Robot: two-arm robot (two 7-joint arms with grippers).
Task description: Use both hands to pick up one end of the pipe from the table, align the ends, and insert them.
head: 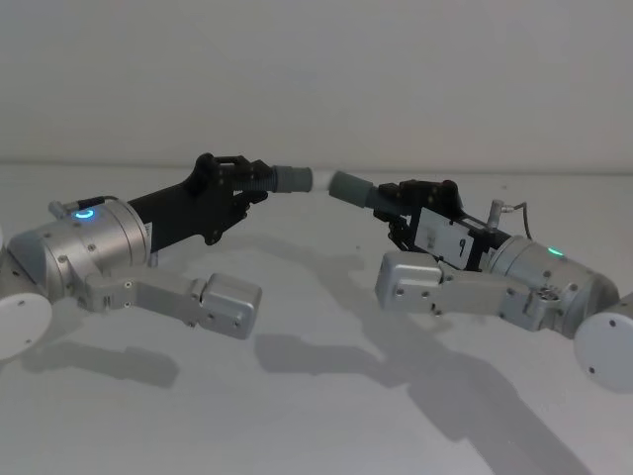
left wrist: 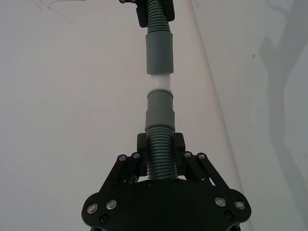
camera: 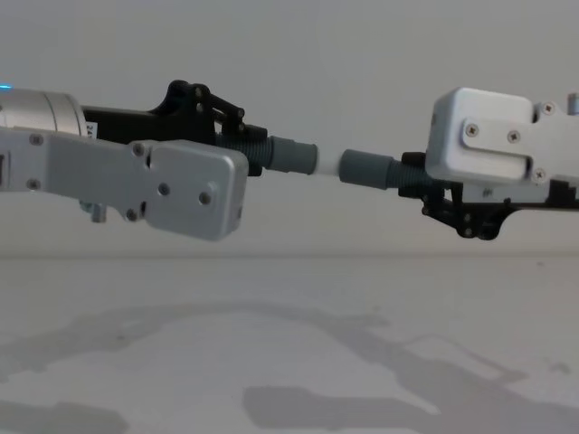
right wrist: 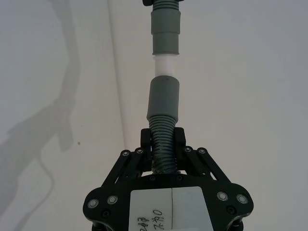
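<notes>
Pipe, two pieces, both held off the bench in mid-air between my arms. Left piece (head: 280,179): ribbed dark grey hose ending in a smooth grey cuff (left wrist: 160,110) with a narrower whitish tip (left wrist: 159,83) projecting. Right piece (head: 358,190): ribbed hose ending in one smooth grey cuff (right wrist: 164,98), mouth facing the tip. Ends, two: in both wrist views the whitish tip spans the space between the cuffs and lines up with the opposite mouth; in the chest view the tip reaches that mouth, though I cannot tell how far in it sits, if at all. My left gripper (left wrist: 160,147) is clamped on the ribbed hose just behind its cuff; my right gripper (right wrist: 163,139) is likewise clamped on the ribs just behind its cuff. Step in hand, as I judge it: alignment done or nearly so, insertion beginning. Next move calls for bringing the two grippers straight toward each other along the common axis, keeping the cuffs level so the tip does not catch on the rim, until the cuffs meet. Count: hose pieces two, cuffs two, whitish tip one, grippers two. Bench (camera: 289,362): plain white, beneath, carrying the arms' shadows.
</notes>
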